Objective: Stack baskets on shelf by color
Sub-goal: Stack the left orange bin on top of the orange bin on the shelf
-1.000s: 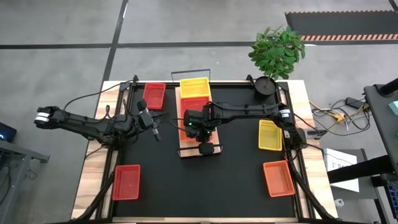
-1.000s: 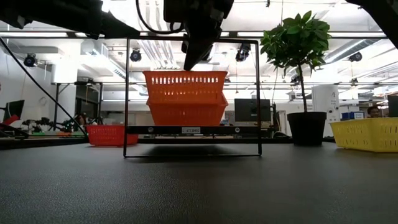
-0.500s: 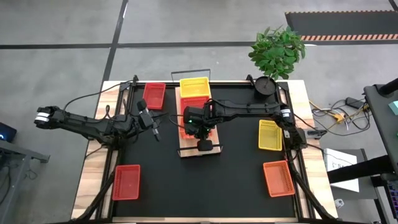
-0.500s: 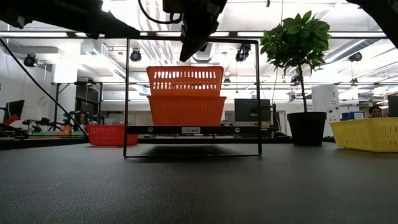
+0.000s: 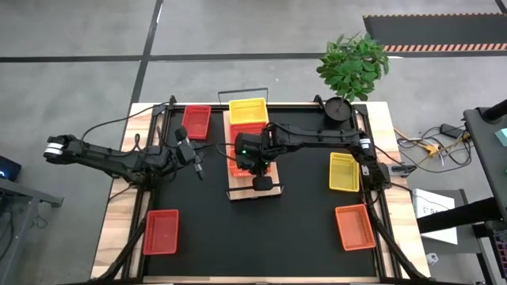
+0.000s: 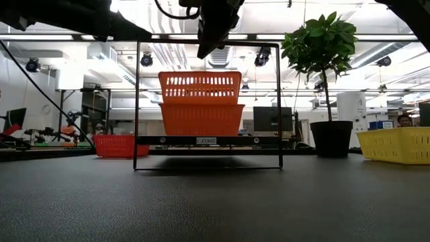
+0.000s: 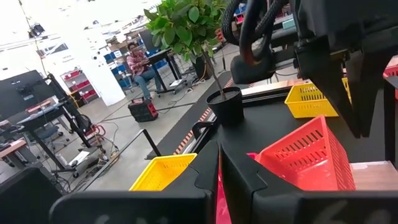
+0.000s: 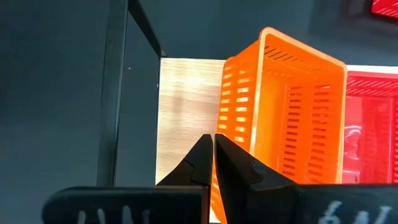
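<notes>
The light-wood shelf (image 5: 253, 192) lies on the black mat, with its black wire rail (image 6: 138, 101) framing it in the low view. On the shelf two orange baskets (image 6: 200, 101) sit stacked one on the other, beside a red basket (image 8: 373, 124) and, farther off, a yellow basket (image 5: 247, 108). My right gripper (image 6: 207, 48) hangs shut just above the orange stack's near rim (image 8: 280, 112), clear of it. My left gripper (image 5: 195, 164) waits shut over the mat, left of the shelf.
Loose baskets lie on the mat: a red one (image 5: 196, 121) far left, a red one (image 5: 161, 231) near left, a yellow one (image 5: 344, 172) at the right and an orange one (image 5: 354, 226) near right. A potted plant (image 5: 339, 108) stands at the far right corner.
My right gripper has risen from the upper orange basket's rim and drawn a little toward the far edge. The upper orange basket, askew a second ago, has shifted toward the far edge and still sits up on the lower one's rim.
</notes>
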Motion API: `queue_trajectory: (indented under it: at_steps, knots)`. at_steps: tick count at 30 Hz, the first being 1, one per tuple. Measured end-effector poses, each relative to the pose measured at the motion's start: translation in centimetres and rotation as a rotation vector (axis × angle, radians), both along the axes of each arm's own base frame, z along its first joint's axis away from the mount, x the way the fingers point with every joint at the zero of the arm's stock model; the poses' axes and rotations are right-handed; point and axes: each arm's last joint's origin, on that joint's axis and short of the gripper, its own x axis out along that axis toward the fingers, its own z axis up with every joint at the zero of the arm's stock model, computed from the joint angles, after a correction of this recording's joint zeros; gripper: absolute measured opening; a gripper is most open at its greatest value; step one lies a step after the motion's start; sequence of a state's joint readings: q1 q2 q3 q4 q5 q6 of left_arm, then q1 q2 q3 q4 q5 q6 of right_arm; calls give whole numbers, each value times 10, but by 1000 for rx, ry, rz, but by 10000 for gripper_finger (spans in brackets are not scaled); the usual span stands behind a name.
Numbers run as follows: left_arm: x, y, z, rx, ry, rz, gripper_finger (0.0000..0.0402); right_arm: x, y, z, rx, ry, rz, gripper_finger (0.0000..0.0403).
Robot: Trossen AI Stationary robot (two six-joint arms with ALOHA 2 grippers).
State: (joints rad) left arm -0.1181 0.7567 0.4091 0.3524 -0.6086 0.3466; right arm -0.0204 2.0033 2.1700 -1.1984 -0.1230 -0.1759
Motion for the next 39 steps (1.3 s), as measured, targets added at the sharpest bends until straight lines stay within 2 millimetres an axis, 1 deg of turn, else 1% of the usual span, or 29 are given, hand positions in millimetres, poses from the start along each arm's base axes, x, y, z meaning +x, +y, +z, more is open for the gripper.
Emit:
queue_trajectory:
  at_steps: [7,10,13,21,26,34,39]
  knots:
    - [1,0,-1,2,10,-1,1,1,0,0,-4,-8,7,10]
    - [1,0,-1,1,7,-1,1,1,0,0,-4,-8,7,21]
    - [1,0,-1,1,9,-2,1,1,0,0,0,-7,-2,44]
    - [1,0,-1,1,7,-2,1,1,-3,-5,14,16,-19,121]
    - [1,0,-1,2,9,-3,1,2,-7,-9,8,19,-14,151]
    - [1,0,-1,2,10,-4,1,3,-22,-10,5,0,-43,159]
    - [1,0,-1,2,10,-4,1,6,-31,-22,24,-3,-51,160]
